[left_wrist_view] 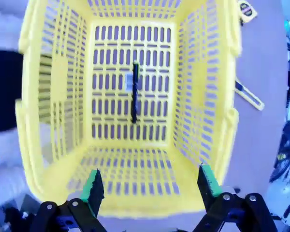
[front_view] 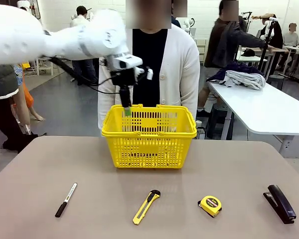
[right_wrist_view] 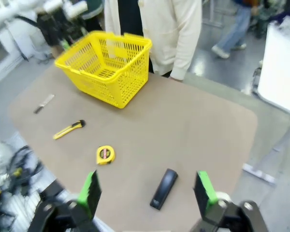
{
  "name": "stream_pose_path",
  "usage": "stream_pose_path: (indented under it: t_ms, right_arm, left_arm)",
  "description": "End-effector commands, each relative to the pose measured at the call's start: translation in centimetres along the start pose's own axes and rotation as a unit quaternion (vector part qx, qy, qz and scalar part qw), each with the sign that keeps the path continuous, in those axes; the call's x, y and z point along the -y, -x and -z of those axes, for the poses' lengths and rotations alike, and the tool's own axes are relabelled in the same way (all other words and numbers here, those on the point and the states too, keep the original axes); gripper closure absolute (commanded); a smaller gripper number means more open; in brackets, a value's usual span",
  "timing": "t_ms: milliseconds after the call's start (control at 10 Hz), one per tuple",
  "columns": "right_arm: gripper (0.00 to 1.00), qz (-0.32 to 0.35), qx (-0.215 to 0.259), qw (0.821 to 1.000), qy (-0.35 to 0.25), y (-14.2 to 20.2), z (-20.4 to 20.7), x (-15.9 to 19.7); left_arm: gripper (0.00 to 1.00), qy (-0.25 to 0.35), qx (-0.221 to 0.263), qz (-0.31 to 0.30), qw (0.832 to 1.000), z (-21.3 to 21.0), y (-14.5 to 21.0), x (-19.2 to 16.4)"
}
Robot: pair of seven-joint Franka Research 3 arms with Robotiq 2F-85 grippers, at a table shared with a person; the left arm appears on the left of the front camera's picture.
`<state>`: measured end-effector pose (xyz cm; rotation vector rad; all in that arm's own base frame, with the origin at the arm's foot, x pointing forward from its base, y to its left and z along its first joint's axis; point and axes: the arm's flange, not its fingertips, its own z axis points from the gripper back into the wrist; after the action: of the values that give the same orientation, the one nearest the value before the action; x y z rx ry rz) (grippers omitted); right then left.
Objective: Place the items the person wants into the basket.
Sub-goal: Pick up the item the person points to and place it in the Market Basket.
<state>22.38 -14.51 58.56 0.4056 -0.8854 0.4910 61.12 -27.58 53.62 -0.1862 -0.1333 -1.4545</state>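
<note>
The yellow basket stands at the far middle of the table, in front of the person in a white cardigan. A slim black pen lies on the basket's floor. My left gripper hangs above the basket's far-left rim, open and empty. On the near left of the table lies the white-and-black marker, and the yellow-and-black tape measure sits near right. My right gripper is open and empty, high above the table's right side, facing the basket, tape measure and marker.
A yellow utility knife lies between the marker and the tape measure. A black stapler rests at the near right corner. A second table with folded clothes stands to the right, and other people are farther back.
</note>
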Motion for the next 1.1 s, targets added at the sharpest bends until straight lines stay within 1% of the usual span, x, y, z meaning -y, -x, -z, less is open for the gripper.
stream_pose_path:
  t_ms: [0, 300, 400, 500, 800, 1000]
  right_arm:
    - [0.00, 0.000, 0.003, 1.000, -0.002, -0.1, 0.1, 0.0]
    - [0.00, 0.000, 0.003, 1.000, -0.002, -0.1, 0.1, 0.0]
    - [0.00, 0.000, 0.003, 1.000, -0.002, -0.1, 0.1, 0.0]
    - [0.00, 0.000, 0.003, 1.000, -0.002, -0.1, 0.1, 0.0]
    - [0.00, 0.000, 0.003, 1.000, -0.002, -0.1, 0.1, 0.0]
    - [0.00, 0.000, 0.003, 1.000, -0.002, -0.1, 0.1, 0.0]
  left_arm:
    - [0.00, -0.019, 0.041, -0.014, 0.999, 0.4, 7.6, 8.3]
    - [0.00, -0.088, 0.072, -0.066, 0.991, -3.0, 12.6, 14.3]
    - [0.00, -0.104, 0.077, -0.083, 0.988, -3.4, 12.7, 15.1]
    - [0.00, -0.118, 0.083, -0.097, 0.985, -3.2, 12.1, 15.0]
    - [0.00, -0.106, 0.086, -0.122, 0.983, -1.3, 9.3, 13.0]
    - [0.00, -0.107, 0.079, -0.123, 0.983, -1.0, 7.9, 12.5]
